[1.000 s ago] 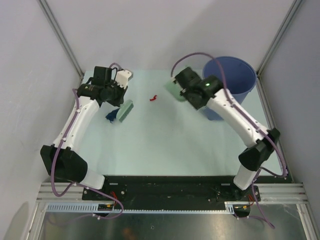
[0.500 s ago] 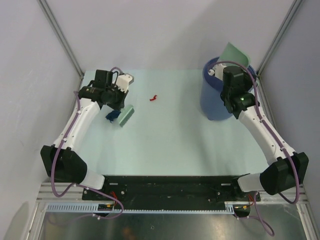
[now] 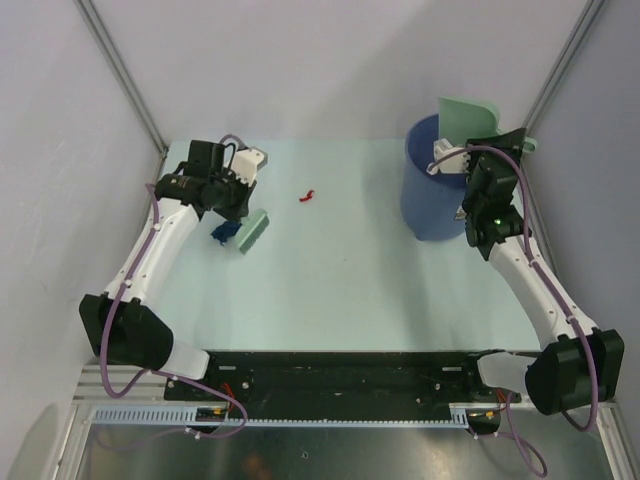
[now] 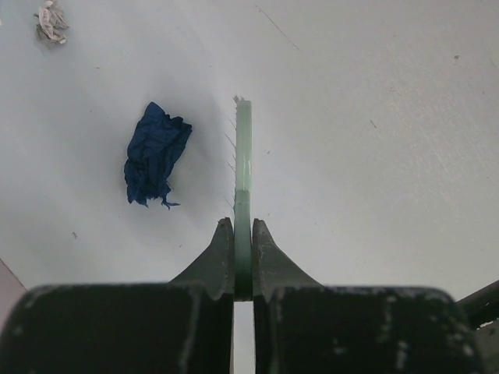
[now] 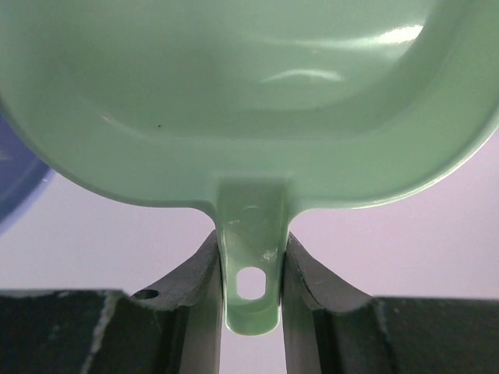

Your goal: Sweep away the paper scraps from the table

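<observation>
My left gripper [image 3: 237, 204] is shut on the flat handle of the sage-green brush [image 3: 252, 230], which is held above the pale mint table [image 3: 330, 270]. In the left wrist view the gripper [image 4: 242, 226] clamps the brush [image 4: 243, 156] edge-on. A dark blue paper scrap [image 4: 156, 153] lies just left of the bristles and also shows from above [image 3: 222, 232]. A small grey-white scrap [image 4: 51, 22] lies farther off. A red scrap [image 3: 307, 195] lies apart at mid-table. My right gripper [image 5: 251, 238] is shut on the handle tab of the green dustpan [image 5: 249, 93], held tilted over the blue bin [image 3: 432, 195].
The blue bin stands at the table's back right corner; its rim shows at the left edge of the right wrist view [image 5: 15, 183]. Grey walls enclose the table on three sides. A black rail [image 3: 340, 365] runs along the front edge.
The right arm swung the dustpan from the table's back middle up and right to above the blue bin, then tilted it further. The left arm and brush barely moved.
</observation>
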